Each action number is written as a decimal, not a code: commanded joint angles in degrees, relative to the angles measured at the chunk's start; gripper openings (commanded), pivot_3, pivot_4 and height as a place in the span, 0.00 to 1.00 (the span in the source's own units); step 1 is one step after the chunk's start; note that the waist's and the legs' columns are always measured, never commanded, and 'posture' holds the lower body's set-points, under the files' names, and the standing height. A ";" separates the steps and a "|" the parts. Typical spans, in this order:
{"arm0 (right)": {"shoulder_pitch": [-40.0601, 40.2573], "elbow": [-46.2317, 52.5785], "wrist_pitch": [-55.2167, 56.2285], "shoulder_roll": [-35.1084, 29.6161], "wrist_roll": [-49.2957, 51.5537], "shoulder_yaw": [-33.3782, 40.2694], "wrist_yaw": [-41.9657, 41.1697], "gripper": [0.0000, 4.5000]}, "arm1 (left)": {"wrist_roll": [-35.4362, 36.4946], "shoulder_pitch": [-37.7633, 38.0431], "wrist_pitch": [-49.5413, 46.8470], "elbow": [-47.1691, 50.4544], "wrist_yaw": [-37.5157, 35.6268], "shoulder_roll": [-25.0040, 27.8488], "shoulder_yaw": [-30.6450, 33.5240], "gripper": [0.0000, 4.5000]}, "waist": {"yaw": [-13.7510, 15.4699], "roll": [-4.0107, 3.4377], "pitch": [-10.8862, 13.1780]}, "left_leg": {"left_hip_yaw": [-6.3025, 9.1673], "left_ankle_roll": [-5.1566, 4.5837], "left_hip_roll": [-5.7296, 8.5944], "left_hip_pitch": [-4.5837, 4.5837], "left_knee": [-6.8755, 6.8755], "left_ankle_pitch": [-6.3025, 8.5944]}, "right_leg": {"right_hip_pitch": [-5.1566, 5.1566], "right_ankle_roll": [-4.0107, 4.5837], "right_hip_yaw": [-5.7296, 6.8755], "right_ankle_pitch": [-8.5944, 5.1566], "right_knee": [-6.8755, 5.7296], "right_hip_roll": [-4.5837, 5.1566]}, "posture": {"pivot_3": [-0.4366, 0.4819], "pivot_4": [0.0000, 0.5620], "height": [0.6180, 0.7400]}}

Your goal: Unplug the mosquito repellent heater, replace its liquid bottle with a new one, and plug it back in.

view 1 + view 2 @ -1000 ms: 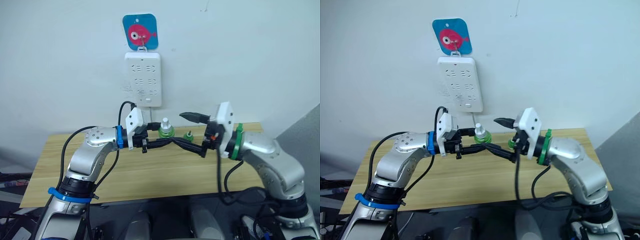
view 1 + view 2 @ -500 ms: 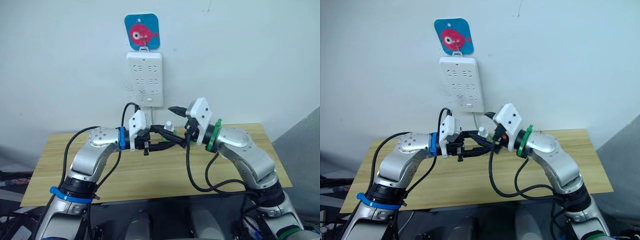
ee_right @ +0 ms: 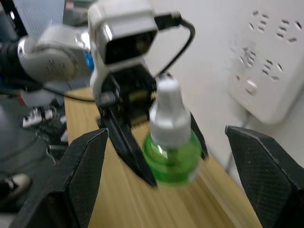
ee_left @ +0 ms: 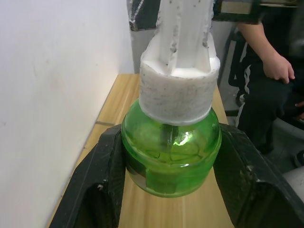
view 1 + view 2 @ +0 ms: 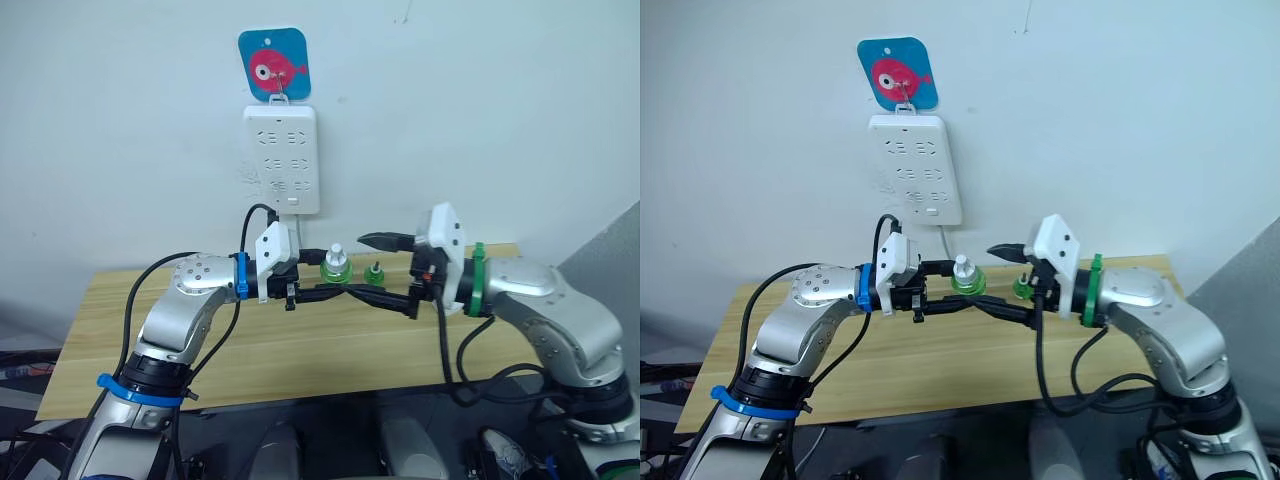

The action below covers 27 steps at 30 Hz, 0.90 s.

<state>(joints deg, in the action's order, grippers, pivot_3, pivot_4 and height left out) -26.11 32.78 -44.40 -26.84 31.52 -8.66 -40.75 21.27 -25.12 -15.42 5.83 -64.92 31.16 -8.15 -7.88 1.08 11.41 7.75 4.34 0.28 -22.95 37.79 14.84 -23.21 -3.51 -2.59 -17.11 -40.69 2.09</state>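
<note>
Left tool (image 5: pixel 322 278) grips the white-capped new bottle (image 5: pixel 334 263) below the wall power strip (image 5: pixel 282 158). Right tool (image 5: pixel 388 268), spread wide and empty, has drawn back from the cap; unscrewing appears unfinished. Capless old bottle (image 5: pixel 376 271) stands beside it on the desk (image 5: pixel 300 345).

Head stereo pair facing the wall, wrist cameras close, both seeing the capped green bottle (image 4: pixel 172 152)
</note>
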 commanded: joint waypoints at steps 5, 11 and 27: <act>-4.50 -4.33 1.57 5.26 -2.68 -2.97 4.39 0.91 | 0.23 -0.56 1.83 0.48 -1.22 -0.40 -0.64 0.50 | -0.04 0.00 -0.06 | -0.01 0.01 0.05 0.00 0.02 0.00 | 0.00 0.00 -0.01 0.00 0.01 0.06 | 0.31 0.22 0.95; -4.05 -6.95 3.47 0.49 -5.32 -2.37 1.24 0.91 | 0.27 -0.06 1.84 0.87 -0.93 -0.47 -0.61 0.50 | 0.00 0.00 -0.06 | -0.01 0.00 0.07 -0.03 0.01 0.00 | 0.00 0.00 0.00 0.00 0.06 0.08 | 0.31 0.23 0.95; -4.51 -1.26 -2.64 -12.02 6.64 5.85 -7.12 0.91 | -0.49 0.62 2.76 0.75 -0.80 -0.18 -0.58 0.50 | -0.16 0.00 -0.07 | -0.04 -0.03 0.02 -0.02 0.00 0.02 | 0.00 0.00 -0.01 0.00 0.08 0.04 | 0.31 0.22 0.95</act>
<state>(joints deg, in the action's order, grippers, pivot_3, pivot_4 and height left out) -29.12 29.19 -46.87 -39.63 36.35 -3.32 -49.18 20.83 -24.34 -14.11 4.93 -65.65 30.89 -8.83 -8.04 1.08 11.34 7.70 4.32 0.30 -22.97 37.79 14.85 -23.20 -3.51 -2.60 -17.11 -40.62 2.13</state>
